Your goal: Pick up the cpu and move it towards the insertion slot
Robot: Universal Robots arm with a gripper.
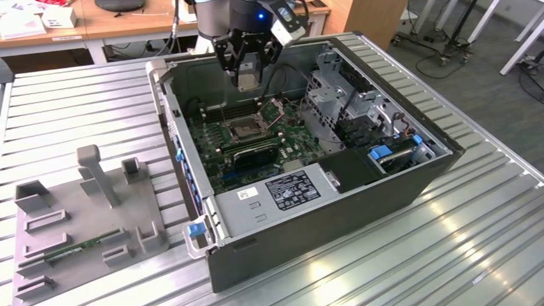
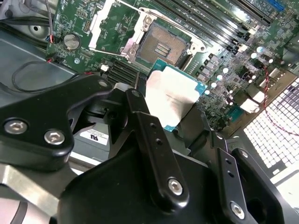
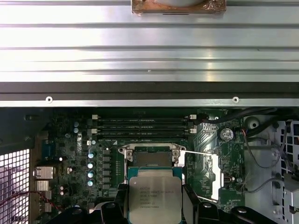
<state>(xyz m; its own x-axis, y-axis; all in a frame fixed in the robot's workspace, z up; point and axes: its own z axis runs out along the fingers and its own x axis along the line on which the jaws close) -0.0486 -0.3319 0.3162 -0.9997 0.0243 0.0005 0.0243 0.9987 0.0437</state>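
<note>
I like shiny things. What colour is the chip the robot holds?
Silvery top with a teal-green edge, the cpu shows best in the second wrist view.

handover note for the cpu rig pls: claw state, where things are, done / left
Claw: shut on the cpu, gripping it by its edges, shiny top showing in both wrist views.
Position: the claw hangs over the open PC case, above the motherboard, in the exterior view.
Insertion slot: open, dark centre empty, retention frame flipped up; in the first wrist view it sits just beyond the chip.
Done: cpu picked up and carried over the board, near the slot.
Left: close the remaining gap to the slot; the chip is not yet over it.
</note>
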